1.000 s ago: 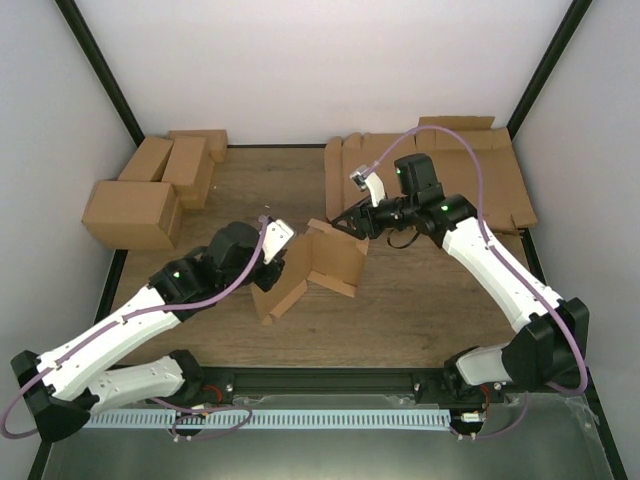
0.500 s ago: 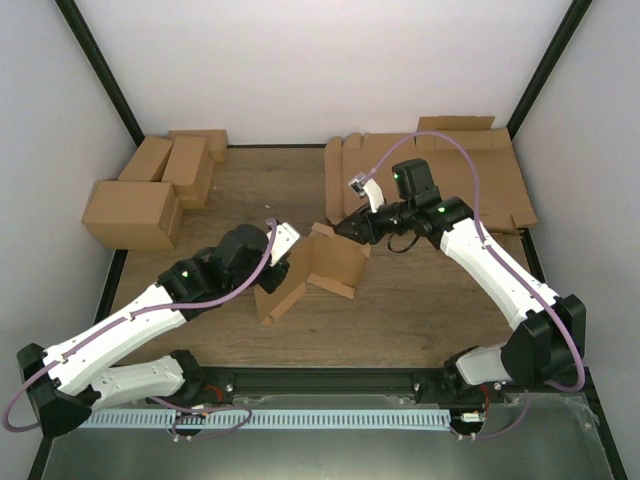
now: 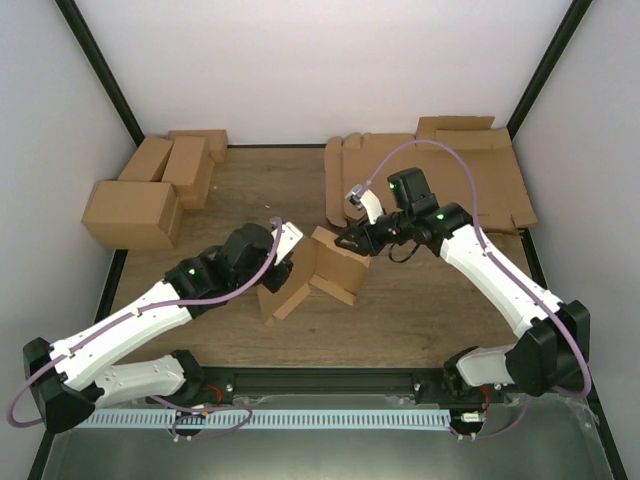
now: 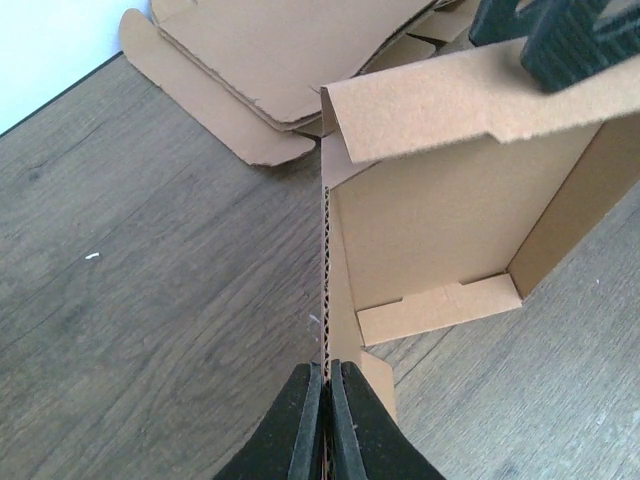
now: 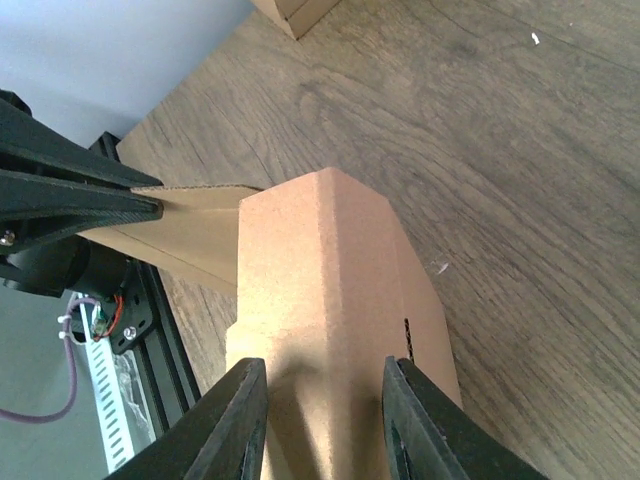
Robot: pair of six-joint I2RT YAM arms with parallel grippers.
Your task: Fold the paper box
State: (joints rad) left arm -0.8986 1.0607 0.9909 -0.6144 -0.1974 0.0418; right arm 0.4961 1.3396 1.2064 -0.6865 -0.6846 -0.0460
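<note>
The paper box (image 3: 330,268) stands half-folded at the table's middle, its walls raised and its inside facing the left wrist view (image 4: 450,220). My left gripper (image 3: 281,268) is shut on the thin corrugated edge of the box's left wall (image 4: 326,372). My right gripper (image 3: 348,240) is at the box's far top flap. In the right wrist view its fingers stand apart over the folded flap (image 5: 330,300), one finger on each side of the ridge, gripper (image 5: 325,420) partly shut. The left gripper's jaws show there too, clamped on the wall (image 5: 90,195).
A group of finished brown boxes (image 3: 150,190) sits at the back left. A pile of flat brown sheets (image 3: 440,175) lies at the back right, its edge also in the left wrist view (image 4: 250,60). Black frame posts and white walls enclose the table.
The right gripper has moved down and toward the front of the table, bending the top flap over the box. The left arm has held nearly still with the wall, and the box has shifted slightly.
</note>
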